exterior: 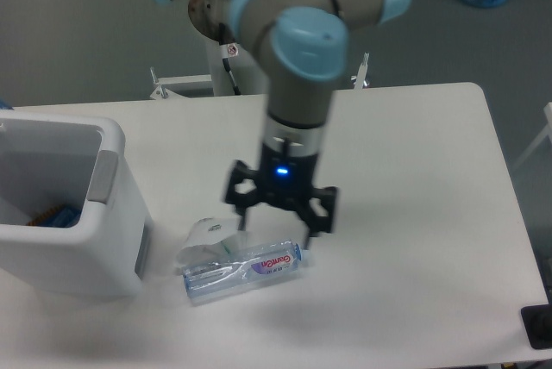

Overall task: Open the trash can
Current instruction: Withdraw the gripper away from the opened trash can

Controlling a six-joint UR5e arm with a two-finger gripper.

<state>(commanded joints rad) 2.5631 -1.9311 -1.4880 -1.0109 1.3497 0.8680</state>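
The crushed clear plastic bottle [244, 267] lying on the white desk [414, 214] carries a blue and white label with a red brand word across it; the letters are too small and blurred to spell out with any certainty. A small round sticker with a red ring [231, 50] sits on the robot's grey arm, its symbol too tiny to make out. No other writing can be read.

Crushed clear plastic bottle [244, 267] lying on its side on the white table [414, 214], red-and-blue label up, blue cap pointing right, crumpled white plastic piece [207, 235] touching its left end.
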